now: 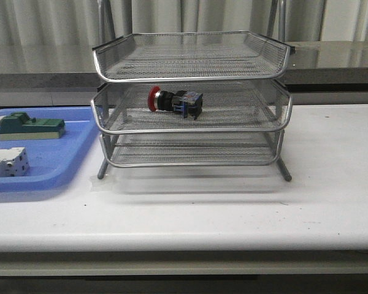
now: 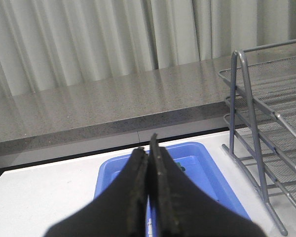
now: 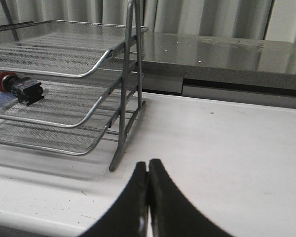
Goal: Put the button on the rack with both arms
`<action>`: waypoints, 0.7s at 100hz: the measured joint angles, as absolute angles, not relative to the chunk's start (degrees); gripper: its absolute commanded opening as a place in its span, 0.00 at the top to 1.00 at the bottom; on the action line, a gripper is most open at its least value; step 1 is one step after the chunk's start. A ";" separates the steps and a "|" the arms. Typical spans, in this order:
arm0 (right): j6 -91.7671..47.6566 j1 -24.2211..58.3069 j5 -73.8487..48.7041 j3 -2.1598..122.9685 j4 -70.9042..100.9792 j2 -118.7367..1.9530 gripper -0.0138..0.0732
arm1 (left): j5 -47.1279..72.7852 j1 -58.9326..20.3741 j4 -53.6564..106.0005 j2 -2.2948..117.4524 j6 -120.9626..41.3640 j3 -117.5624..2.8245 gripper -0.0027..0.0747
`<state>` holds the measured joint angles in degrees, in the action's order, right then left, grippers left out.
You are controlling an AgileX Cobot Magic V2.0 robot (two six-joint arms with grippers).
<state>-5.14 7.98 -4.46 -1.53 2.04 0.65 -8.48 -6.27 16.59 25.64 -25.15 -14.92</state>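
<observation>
We see the button [image 1: 175,102] lying on its side in the middle tier of the rack [image 1: 190,76], its red head toward our left and its blue block toward the right, resting on the mesh a little left of the tier's centre. The tier above it and the tier below it hold nothing that we can make out. From the right wrist view the button [image 3: 18,87] shows at the far side of the rack [image 3: 89,74], well apart from our right gripper [image 3: 148,170], whose fingers are pressed together with nothing between them, above bare white table [image 1: 233,208]. Our left gripper [image 2: 149,153] is likewise closed on nothing, its fingers together over the blue tray [image 2: 207,177], beside the rack's leg and away from the button. In the front view the blue tray [image 1: 67,156] sits just left of the rack and carries a green-topped block [image 1: 29,127] and a white block [image 1: 7,162].
</observation>
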 measured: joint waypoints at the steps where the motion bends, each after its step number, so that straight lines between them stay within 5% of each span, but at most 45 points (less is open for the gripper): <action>1: -5.14 7.98 -4.46 -1.53 2.04 0.65 0.92 | -8.48 -6.27 16.59 25.64 -25.15 -14.92 0.99; 50: -5.14 7.98 -4.46 -1.53 2.04 0.65 0.92 | -6.86 -6.27 11.38 23.12 -24.85 -13.02 0.99; 70: -5.14 7.98 -4.46 -1.53 2.04 0.65 0.92 | -3.29 -6.27 -1.20 18.59 -10.93 -12.48 0.99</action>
